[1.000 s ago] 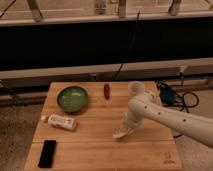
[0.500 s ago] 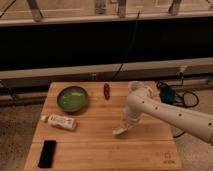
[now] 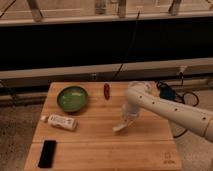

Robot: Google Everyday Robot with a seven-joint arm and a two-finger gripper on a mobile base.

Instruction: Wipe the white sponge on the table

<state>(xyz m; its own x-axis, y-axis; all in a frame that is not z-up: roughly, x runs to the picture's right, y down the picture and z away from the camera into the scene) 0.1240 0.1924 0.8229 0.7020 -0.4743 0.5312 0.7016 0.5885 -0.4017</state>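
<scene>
Green bowl (image 3: 72, 98) on table (image 3: 100, 150) looks empty; pincer (image 3: 123, 123) at table ctr, clamped tight on white sponge (image 3: 119, 128).

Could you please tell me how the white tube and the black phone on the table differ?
The white tube is pale with a printed label; the black phone is plain and dark. The tube lies crosswise, slightly slanted, below the green bowl; the phone lies lengthwise nearer the front corner. The tube looks rounded, the phone flat. Both rest on the table, apart from the gripper, which is shut on the white sponge mid-table.
</scene>
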